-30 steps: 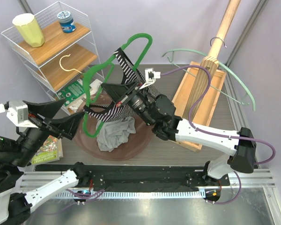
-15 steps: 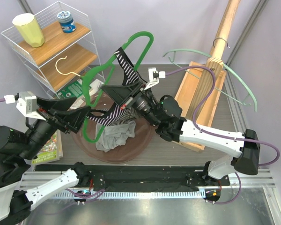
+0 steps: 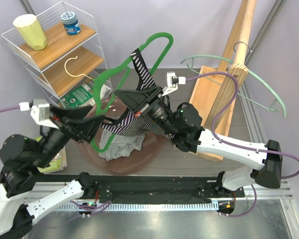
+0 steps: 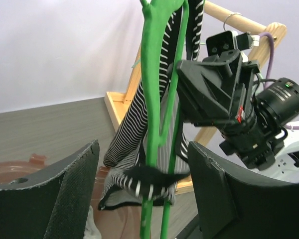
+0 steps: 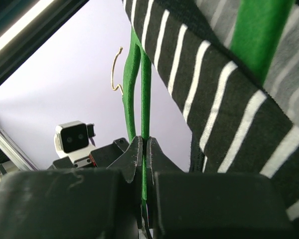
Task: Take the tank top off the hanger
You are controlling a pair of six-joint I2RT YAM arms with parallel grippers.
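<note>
A green hanger (image 3: 112,74) is held up over the table with a black-and-white striped tank top (image 3: 134,127) draped on it. My right gripper (image 3: 134,99) is shut on the hanger's thin bar (image 5: 145,99), and the striped fabric (image 5: 214,99) hangs close beside its jaws. My left gripper (image 3: 89,124) comes in from the left and is open. In the left wrist view the hanger (image 4: 152,99) and the tank top's shoulder strap (image 4: 132,134) hang between and just beyond its fingers (image 4: 74,189), which do not press on them.
A brown round tray (image 3: 154,152) below holds a grey cloth (image 3: 122,147). A wire shelf (image 3: 20,55) at the back left carries a yellow cup (image 3: 31,31) and a jar (image 3: 70,22). A wooden stand (image 3: 229,84) with pale green hangers (image 3: 261,87) is on the right.
The right gripper has carried the hanger and tank top up and to the right. The left gripper has swung in from the left to flank them, its jaws narrower than before.
</note>
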